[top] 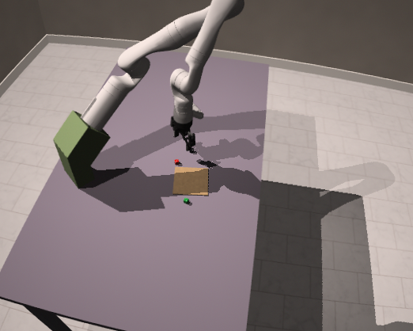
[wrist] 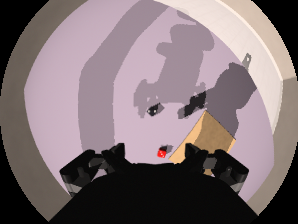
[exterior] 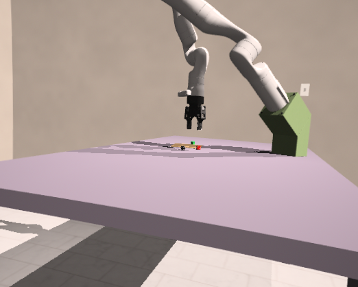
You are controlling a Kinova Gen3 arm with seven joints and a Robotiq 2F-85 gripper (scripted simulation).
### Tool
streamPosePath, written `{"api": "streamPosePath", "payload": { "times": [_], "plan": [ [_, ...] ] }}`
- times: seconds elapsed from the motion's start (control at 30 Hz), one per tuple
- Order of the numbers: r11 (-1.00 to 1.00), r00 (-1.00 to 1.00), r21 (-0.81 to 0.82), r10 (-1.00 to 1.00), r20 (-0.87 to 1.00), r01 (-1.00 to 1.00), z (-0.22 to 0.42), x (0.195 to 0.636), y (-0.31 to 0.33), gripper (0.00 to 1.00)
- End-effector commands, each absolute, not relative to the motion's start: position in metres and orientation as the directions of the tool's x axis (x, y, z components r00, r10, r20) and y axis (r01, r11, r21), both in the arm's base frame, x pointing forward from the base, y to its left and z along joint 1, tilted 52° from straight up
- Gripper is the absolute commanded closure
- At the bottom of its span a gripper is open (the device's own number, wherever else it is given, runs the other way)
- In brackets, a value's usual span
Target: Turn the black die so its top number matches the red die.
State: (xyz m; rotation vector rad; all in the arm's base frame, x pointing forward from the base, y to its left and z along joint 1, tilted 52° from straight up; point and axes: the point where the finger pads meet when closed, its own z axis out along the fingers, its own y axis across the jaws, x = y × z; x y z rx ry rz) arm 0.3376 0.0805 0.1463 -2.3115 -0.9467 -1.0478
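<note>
The tan mat lies flat on the purple table. The red die sits on the table just off one mat corner. The black die lies out on the table, farther from the mat than the red die; its top face is too small to read. The green die lies off the opposite mat edge. My gripper is open and empty, hanging well above the table beside the mat, roughly between the red and black dice.
The arm's green base block stands on the table to one side of the mat. The arm casts wide shadows over the mat and the table around it.
</note>
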Motion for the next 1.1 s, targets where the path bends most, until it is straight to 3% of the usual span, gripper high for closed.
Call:
{"api": "streamPosePath", "payload": {
  "times": [0.0, 0.23, 0.53, 0.77, 1.07],
  "plan": [
    [-0.677, 0.484, -0.102, 0.405, 0.776, 0.729, 0.146, 0.337, 0.080, 0.00],
    [-0.642, 0.408, -0.023, 0.459, 0.789, 0.767, 0.158, 0.340, 0.079, 0.00],
    [-0.339, -0.032, 0.390, 0.719, 0.695, 0.856, 0.209, 0.338, 0.077, 0.00],
    [-0.207, -0.167, 0.493, 0.774, 0.610, 0.845, 0.219, 0.331, 0.077, 0.00],
    [-0.195, -0.178, 0.501, 0.778, 0.602, 0.843, 0.220, 0.331, 0.077, 0.00]
  ]
}}
